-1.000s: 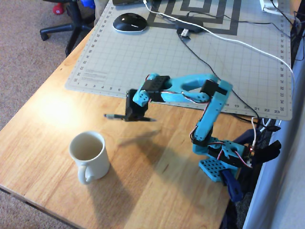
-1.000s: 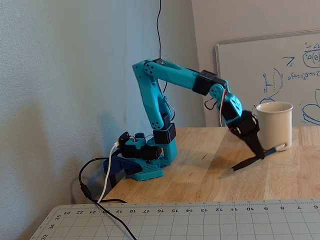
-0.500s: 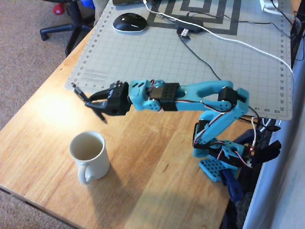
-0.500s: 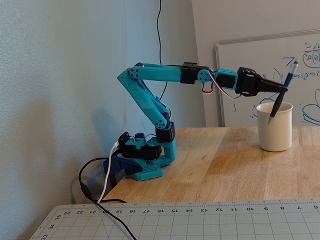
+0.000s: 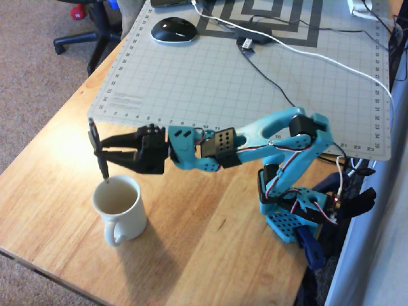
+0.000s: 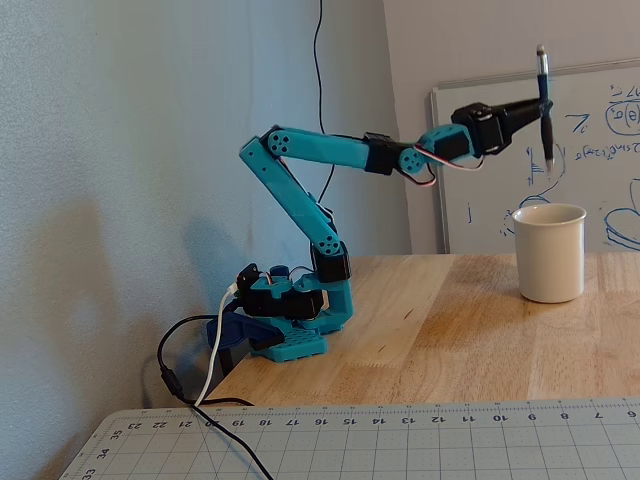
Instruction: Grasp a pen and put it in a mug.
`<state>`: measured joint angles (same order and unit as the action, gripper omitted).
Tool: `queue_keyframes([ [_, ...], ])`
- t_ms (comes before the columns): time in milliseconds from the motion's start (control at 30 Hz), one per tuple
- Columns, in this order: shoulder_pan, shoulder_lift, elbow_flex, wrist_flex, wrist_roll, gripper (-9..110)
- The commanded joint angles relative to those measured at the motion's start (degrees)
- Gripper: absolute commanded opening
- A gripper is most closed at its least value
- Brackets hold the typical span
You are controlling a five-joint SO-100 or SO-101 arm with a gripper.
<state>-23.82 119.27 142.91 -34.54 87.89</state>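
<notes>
The cream-white mug (image 5: 117, 204) stands upright on the wooden table, handle toward the front edge in the overhead view; it also shows in the fixed view (image 6: 549, 252) at the right. My gripper (image 5: 100, 152) is shut on the dark pen (image 5: 99, 150) and holds it nearly upright, tip down. In the fixed view the gripper (image 6: 543, 108) holds the pen (image 6: 545, 112) well above the mug, its tip clear of the rim. In the overhead view the pen's lower tip sits at the mug's far rim.
A grey cutting mat (image 5: 242, 83) covers the table's far part, with a black mouse (image 5: 173, 30) and black and white cables (image 5: 306, 54) on it. The arm's base (image 5: 299, 213) is at the right edge. A whiteboard (image 6: 600, 150) leans behind the mug.
</notes>
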Motion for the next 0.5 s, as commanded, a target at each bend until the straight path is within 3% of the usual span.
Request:
queue_keyframes([
  [0,-1.14,-1.05,0.26,-2.29,0.44,2],
  [467,-1.32,-2.37,6.06,-2.2,-0.09,6],
])
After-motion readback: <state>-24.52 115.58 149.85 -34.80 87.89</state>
